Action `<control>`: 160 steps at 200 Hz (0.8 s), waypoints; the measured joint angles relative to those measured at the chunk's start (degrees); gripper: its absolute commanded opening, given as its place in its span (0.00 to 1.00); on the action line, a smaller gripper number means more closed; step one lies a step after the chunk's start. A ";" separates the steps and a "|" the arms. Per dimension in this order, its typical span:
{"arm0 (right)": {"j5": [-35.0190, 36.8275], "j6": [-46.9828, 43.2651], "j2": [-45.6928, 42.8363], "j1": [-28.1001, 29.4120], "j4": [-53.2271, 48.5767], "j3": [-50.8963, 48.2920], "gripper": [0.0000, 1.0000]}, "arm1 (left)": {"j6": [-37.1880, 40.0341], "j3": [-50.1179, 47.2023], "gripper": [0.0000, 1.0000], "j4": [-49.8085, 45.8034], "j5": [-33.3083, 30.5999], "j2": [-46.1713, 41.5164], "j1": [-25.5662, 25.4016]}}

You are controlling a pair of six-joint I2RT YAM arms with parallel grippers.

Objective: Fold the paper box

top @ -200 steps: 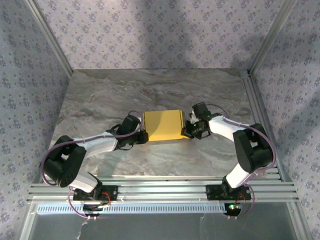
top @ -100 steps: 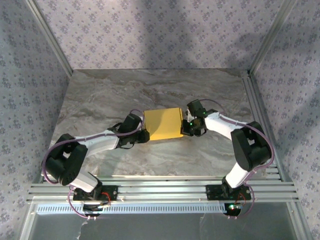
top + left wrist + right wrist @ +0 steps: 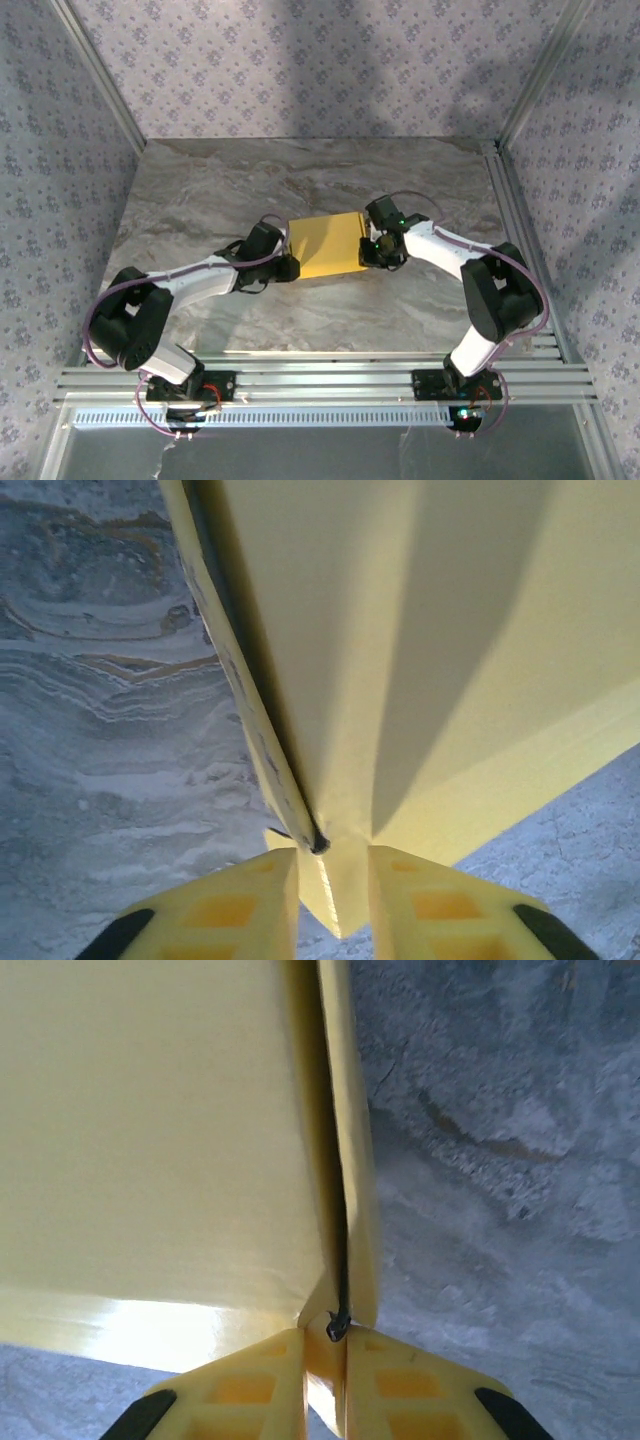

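Note:
The paper box (image 3: pixel 325 245) is a flat yellow rectangle on the marble table (image 3: pixel 200 190), between the two arms. My left gripper (image 3: pixel 288 268) is at its near-left corner. In the left wrist view the box (image 3: pixel 400 630) rises ahead, and a pointed corner of card sits in the gap of the left gripper (image 3: pixel 333 880), whose jaws stand a little apart. My right gripper (image 3: pixel 368 250) is at the box's right edge. In the right wrist view the right gripper (image 3: pixel 325 1360) pinches a thin side flap of the box (image 3: pixel 150 1110) between nearly closed jaws.
Patterned walls with metal posts (image 3: pixel 95 75) close in the table on three sides. An aluminium rail (image 3: pixel 330 380) carrying both arm bases runs along the near edge. Bare marble lies behind the box and to its left.
The right gripper has turned and shifted a little left and away from the bases at the box's right edge. The box has shifted slightly the same way. The left jaws have parted a little.

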 measured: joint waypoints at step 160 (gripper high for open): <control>0.87 -4.04 2.64 -0.70 -2.10 3.34 0.23 | 1.60 9.99 0.48 -8.61 -2.49 7.48 2.54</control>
